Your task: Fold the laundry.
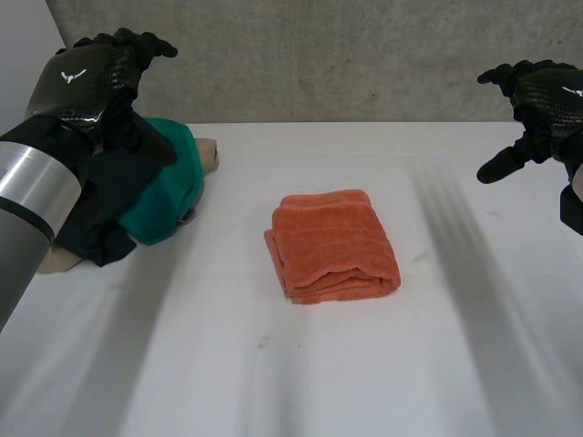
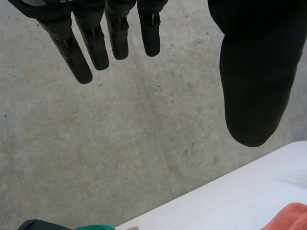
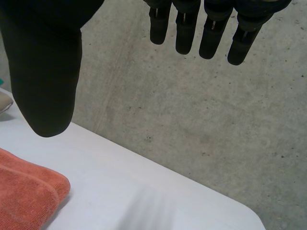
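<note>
A folded orange towel (image 1: 332, 244) lies in the middle of the white table (image 1: 301, 364); an edge of the towel (image 2: 293, 218) peeks in below my left thumb, and a corner of the towel (image 3: 26, 194) lies under my right thumb. My left hand (image 1: 91, 73) hangs raised over the pile at the table's far left, fingers (image 2: 91, 43) straight and apart from the thumb, holding nothing. My right hand (image 1: 537, 100) hovers high at the far right, fingers (image 3: 211, 28) straight, empty.
A pile of laundry sits at the far left of the table: a green cloth (image 1: 173, 182), a dark navy cloth (image 1: 105, 205) and a beige piece (image 1: 208, 155) beneath. A grey concrete wall (image 1: 319, 55) runs behind the table's far edge.
</note>
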